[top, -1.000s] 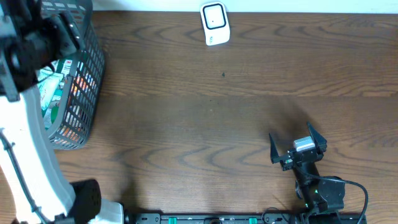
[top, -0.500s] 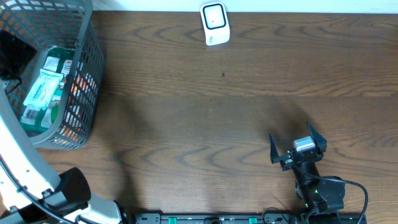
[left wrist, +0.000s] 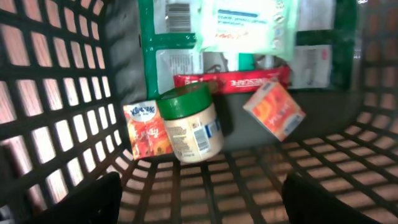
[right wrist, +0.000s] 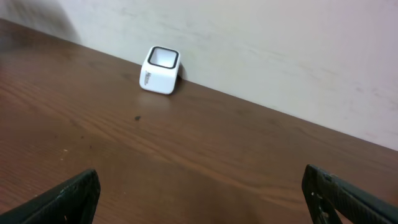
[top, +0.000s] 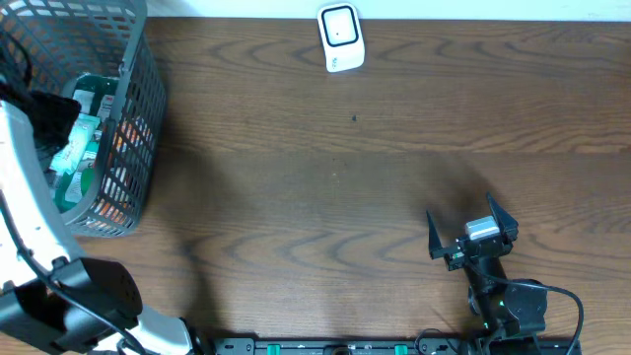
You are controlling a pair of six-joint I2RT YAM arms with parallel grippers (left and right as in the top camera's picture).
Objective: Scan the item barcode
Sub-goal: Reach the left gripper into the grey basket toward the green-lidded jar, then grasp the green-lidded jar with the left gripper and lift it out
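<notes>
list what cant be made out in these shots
- Overhead: most basket contents, hidden by the left arm and mesh wall.
- Left wrist: jar label print, blurred; pale green pack cut off by the top edge.
- Right wrist: scanner markings, too small.
- Left gripper: only its fingertips show, at the left wrist view's bottom edge.

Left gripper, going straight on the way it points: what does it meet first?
Probably the green-lidded jar lying in the basket, roughly centred ahead of the left gripper. Depth is unclear, so the mesh floor could come first.
</notes>
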